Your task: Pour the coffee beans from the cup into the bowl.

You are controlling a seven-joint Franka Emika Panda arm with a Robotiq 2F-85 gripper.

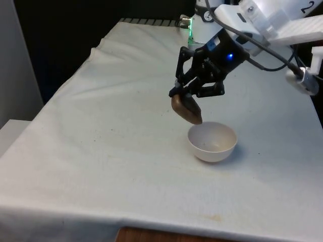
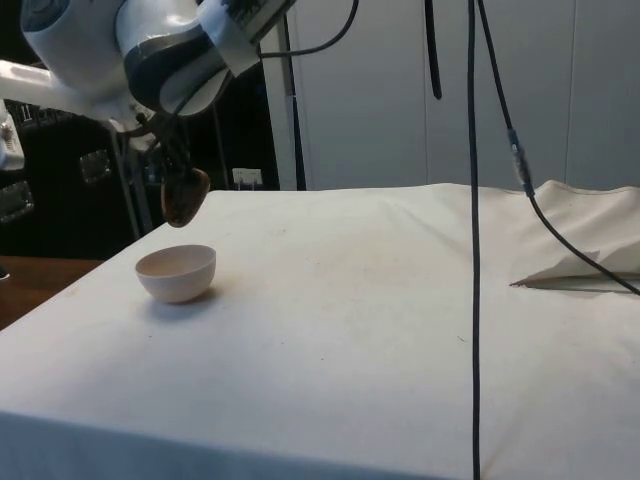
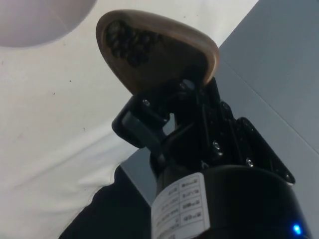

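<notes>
Black two-finger gripper (image 1: 187, 96) clamped on tilted brown wooden cup (image 1: 186, 109) above white ceramic bowl (image 1: 212, 141); dark coffee beans (image 3: 130, 42) apparently unpoured.

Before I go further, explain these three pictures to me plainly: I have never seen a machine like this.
This is a white jointed robot arm ending in a black two-finger claw. One picture looks across the table, one from its side, one from the wrist just behind the claw. The table wears a white cloth. On it stands a small round white bowl. The claw is shut on a brown wooden cup, tipped above the bowl's edge. In the wrist view, dark coffee beans sit inside the cup.
</notes>
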